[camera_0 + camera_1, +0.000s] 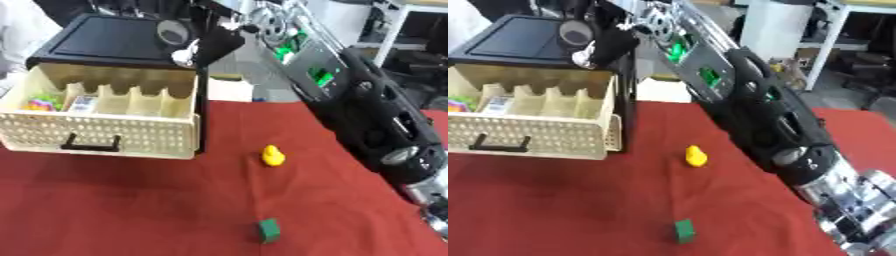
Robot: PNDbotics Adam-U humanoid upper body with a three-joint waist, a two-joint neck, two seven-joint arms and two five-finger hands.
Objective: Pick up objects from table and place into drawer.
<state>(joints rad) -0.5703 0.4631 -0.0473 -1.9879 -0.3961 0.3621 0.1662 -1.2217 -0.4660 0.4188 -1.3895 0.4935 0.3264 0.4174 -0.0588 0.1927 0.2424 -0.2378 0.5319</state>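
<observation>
The right hand (197, 50), its grip state not discernible, is held over the open drawer (101, 131), while the yellow duck (273, 155) is left at five o'clock on the worktop (131, 210), nearest the right arm.

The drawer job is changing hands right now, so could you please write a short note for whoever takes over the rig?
Right hand: stretched out above the open drawer, at the cabinet's top front edge; whether it holds anything cannot be told. Left hand: not in view.
Drawer: pulled out, with a colourful item and a small white box in its left compartments.
Done: those items are already inside.
Left: the yellow duck and the green block both sit on the red tablecloth, the block nearer the robot. Both need picking and placing.
</observation>
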